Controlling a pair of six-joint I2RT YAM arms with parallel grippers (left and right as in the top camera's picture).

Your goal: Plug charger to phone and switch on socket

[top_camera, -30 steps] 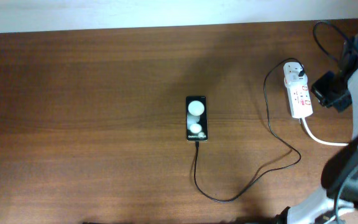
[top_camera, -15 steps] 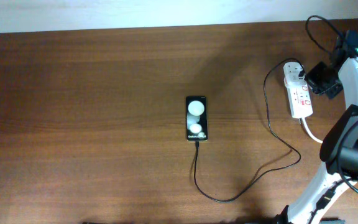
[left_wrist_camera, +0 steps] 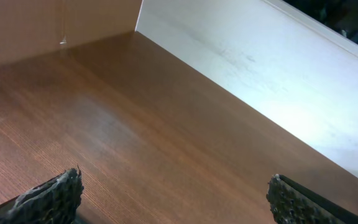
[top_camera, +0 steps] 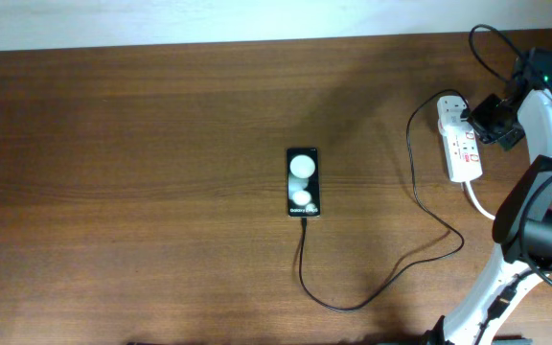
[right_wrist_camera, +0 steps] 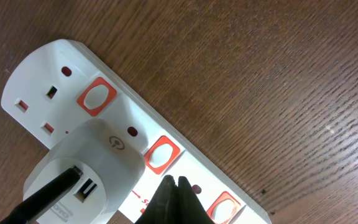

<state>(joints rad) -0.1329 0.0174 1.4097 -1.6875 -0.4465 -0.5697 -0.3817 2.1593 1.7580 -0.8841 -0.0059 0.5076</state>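
The black phone [top_camera: 303, 182] lies flat mid-table. The thin black charger cable [top_camera: 391, 273] runs from its near end, loops right, and goes up to the white adapter [top_camera: 455, 109] seated in the white socket strip [top_camera: 461, 146]. In the right wrist view the adapter [right_wrist_camera: 82, 165] sits in the strip [right_wrist_camera: 55, 71], with red switches [right_wrist_camera: 159, 154] beside it. My right gripper [right_wrist_camera: 174, 186] is shut, its tips just over the strip next to the middle switch; overhead it [top_camera: 484, 117] hangs at the strip's right side. My left gripper [left_wrist_camera: 173, 196] is open and empty over bare table.
The strip's thick white cord [top_camera: 482, 208] trails toward the table's right edge. A pale wall [left_wrist_camera: 260, 68] borders the table's far side. My right arm [top_camera: 544, 172] stands along the right edge.
My right gripper has moved up and left, from beside the strip's middle to close against its upper right side near the adapter. Phone and cable are unmoved.
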